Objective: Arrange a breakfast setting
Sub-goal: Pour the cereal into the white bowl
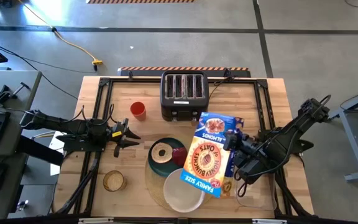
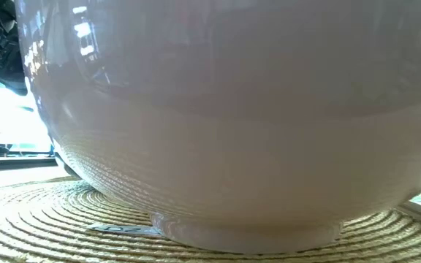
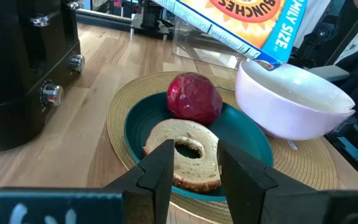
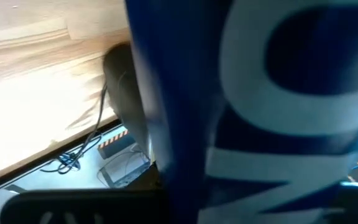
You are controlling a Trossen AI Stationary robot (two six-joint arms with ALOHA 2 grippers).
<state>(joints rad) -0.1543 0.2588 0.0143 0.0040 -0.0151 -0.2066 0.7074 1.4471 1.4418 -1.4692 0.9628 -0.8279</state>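
Woven round placemat [image 1: 153,186], pale tan w/ coiled ridges, lies at 6 o'clock of the wooden table [image 1: 272,99]. On it: glossy dark teal plate [image 1: 160,167] toward 10 o'clock of the mat, smooth white bowl [image 1: 183,194] toward 5 o'clock, rims just beside each other. On the plate a tan bagel half [image 1: 163,154], ring-shaped, cut face up, crumb porous; touching it on the 3 o'clock side a small red food item [image 1: 179,154], rounded, shiny, wrinkled skin.

Cardboard cereal box [image 1: 211,153], blue and orange, glossy print, hangs tilted over the bowl's 1 o'clock rim, opening end low.

Right gripper [image 1: 234,144] reaches in from 3 o'clock, arm bent low, fingers clamped narrow on the box's near edge. Left gripper [image 1: 131,132] reaches in from 9 o'clock, arm level, stopped just short of the plate; fingers [image 3: 160,174] spread apart, nothing between them.

Black four-slot toaster [image 1: 184,95] at 12 o'clock; small red cup [image 1: 138,110] at its 9 o'clock side.

Left wrist view alone shows the toaster's chrome knobs and the red item's creases. Low view is filled by the bowl's outer wall and foot on the mat weave. Right wrist view is a bit over half blue box face; the dark toaster and its cord show past it. Spoon not made out.
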